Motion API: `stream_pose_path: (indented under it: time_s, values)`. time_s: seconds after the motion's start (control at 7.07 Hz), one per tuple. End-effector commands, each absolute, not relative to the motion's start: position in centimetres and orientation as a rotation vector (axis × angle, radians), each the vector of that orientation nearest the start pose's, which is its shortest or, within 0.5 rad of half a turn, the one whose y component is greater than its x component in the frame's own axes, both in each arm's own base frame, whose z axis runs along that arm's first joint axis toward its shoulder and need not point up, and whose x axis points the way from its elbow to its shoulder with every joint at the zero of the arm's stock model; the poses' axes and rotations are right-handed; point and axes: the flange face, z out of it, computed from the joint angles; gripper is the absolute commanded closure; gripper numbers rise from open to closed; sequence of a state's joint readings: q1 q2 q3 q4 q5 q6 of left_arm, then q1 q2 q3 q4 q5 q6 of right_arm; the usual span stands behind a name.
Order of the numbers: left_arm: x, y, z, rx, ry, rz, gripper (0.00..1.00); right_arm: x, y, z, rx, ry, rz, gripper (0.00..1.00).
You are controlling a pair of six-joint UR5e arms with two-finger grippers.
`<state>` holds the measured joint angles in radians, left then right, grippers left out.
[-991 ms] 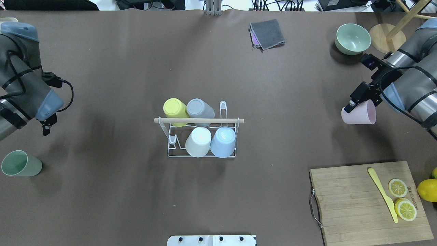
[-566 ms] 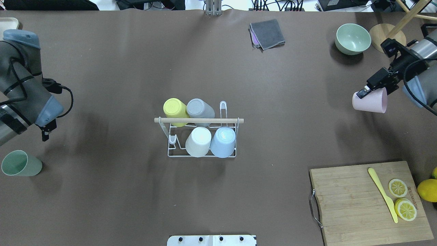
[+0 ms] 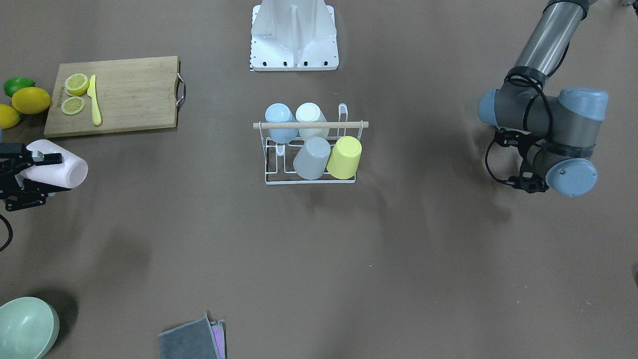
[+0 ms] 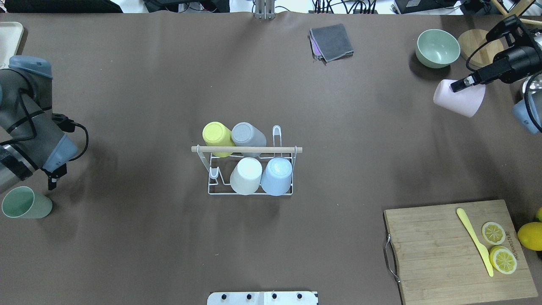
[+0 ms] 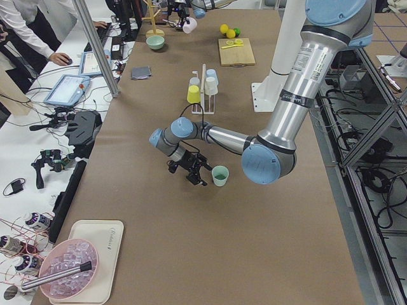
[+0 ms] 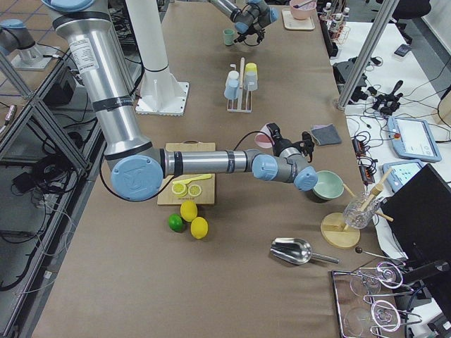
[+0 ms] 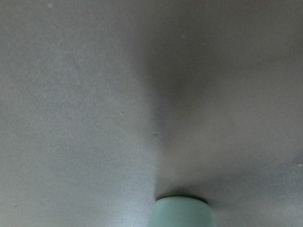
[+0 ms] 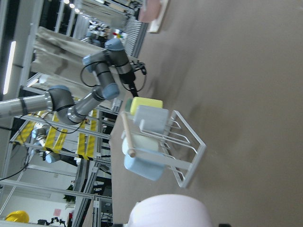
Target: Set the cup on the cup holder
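Brown table (image 4: 169, 84); right gripper (image 4: 463, 81) clamped on pink cup (image 4: 459, 98), held sideways, base pointing toward cup holder (image 4: 250, 149), well apart leftward; left gripper (image 4: 52, 181) beside green cup (image 4: 26, 202), jaws wide open.

cup holder (image 4: 218, 193) holds 4 cups (image 4: 246, 174), 2 prongs (image 4: 276, 134) free, dowel handle (image 4: 254, 149) crossing above

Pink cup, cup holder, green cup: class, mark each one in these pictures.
pink cup (image 4: 459, 101), overhead exterior view, on its side wall.
cup holder (image 4: 247, 149), overhead exterior view, on its wooden handle.
green cup (image 4: 42, 207), overhead exterior view, on its outer wall.
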<state>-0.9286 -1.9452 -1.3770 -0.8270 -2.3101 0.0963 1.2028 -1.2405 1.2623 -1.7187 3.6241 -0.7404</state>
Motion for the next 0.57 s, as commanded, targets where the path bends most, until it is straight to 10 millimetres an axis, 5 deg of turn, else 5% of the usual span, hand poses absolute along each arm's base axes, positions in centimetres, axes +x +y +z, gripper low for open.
stream_pose_path:
  time_s: [0.0, 0.28, 0.42]
  values:
    - [30.3, -50.6, 59.7, -0.738, 0.566, 0.469, 0.02, -23.7, -63.2, 46.4, 0.649, -2.227, -0.719, 0.86]
    - [30.9, -50.5, 59.5, -0.75, 0.573, 0.444, 0.02, -26.7, -63.6, 42.1, 0.916, -2.299, -0.819, 0.89]
    - [31.0, -50.1, 60.0, -0.759, 0.569, 0.445, 0.02, -27.4, -63.2, 41.5, 1.0, -2.324, -0.851, 0.9]
